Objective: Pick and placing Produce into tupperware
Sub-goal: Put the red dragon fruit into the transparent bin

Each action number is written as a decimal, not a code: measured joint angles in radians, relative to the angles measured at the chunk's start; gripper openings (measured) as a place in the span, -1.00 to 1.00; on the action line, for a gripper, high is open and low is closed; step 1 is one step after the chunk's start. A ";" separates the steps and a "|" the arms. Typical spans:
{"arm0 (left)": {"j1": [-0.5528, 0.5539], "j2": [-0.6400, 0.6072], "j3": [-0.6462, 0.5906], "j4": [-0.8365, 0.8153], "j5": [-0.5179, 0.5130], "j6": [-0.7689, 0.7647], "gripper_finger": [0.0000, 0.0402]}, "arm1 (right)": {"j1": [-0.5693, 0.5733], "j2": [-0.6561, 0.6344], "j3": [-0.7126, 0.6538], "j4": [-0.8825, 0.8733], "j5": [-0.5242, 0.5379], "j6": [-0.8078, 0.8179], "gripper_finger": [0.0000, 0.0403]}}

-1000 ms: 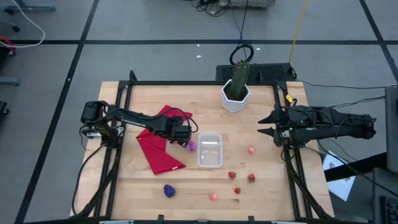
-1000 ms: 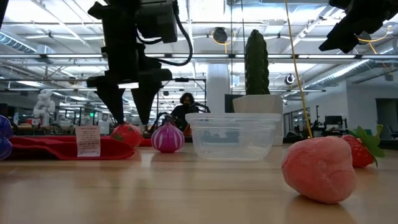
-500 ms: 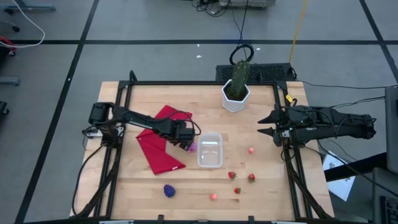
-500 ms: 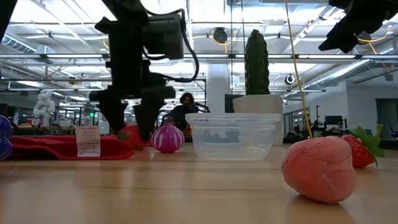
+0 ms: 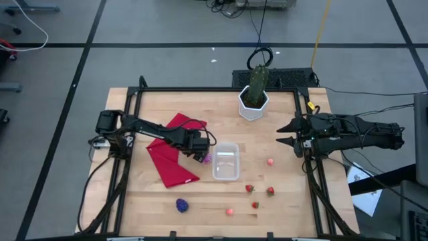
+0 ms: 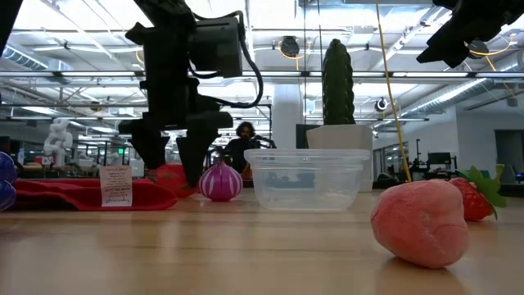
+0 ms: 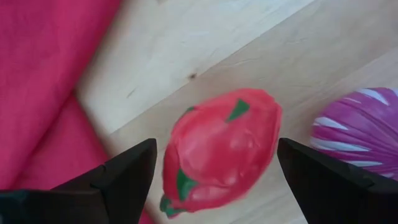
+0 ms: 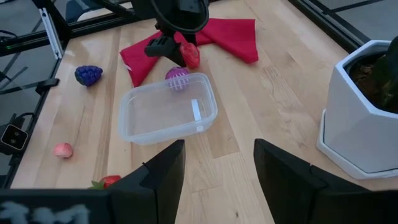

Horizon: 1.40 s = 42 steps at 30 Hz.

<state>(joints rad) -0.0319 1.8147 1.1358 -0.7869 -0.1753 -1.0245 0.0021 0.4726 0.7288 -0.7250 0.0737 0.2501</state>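
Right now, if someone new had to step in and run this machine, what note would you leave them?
Left gripper: open, down around a red toy fruit beside the red cloth, not closed on it.
Right gripper: open, holding nothing, waiting at the table's right edge.
Tupperware: empty.
Purple-striped piece beside it; strawberries and pink pieces scattered right; a dark purple one in front.
Done: nothing packed. Left: everything.

The left gripper (image 6: 169, 161) hangs low over the table (image 6: 205, 246), fingers spread either side of a red fruit (image 6: 169, 175) by the red cloth (image 6: 74, 193). A purple striped vegetable (image 6: 221, 181) sits just beside the clear tupperware (image 6: 307, 178). A cactus (image 6: 336, 82) stands behind. A pink strawberry (image 6: 422, 222) lies nearest the camera.
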 joint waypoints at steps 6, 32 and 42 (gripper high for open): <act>0.000 0.000 0.000 -0.002 0.000 0.002 0.68 | 0.000 0.000 0.000 0.000 0.000 0.000 -0.08; 0.000 0.000 0.000 -0.002 0.000 0.025 0.43 | 0.000 0.000 0.000 0.002 0.000 0.000 -0.08; 0.000 0.000 0.001 -0.002 0.000 0.025 0.21 | 0.000 0.000 0.000 0.002 0.000 0.000 -0.08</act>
<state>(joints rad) -0.0321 1.8149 1.1366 -0.7887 -0.1749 -0.9990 0.0020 0.4728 0.7288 -0.7227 0.0738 0.2501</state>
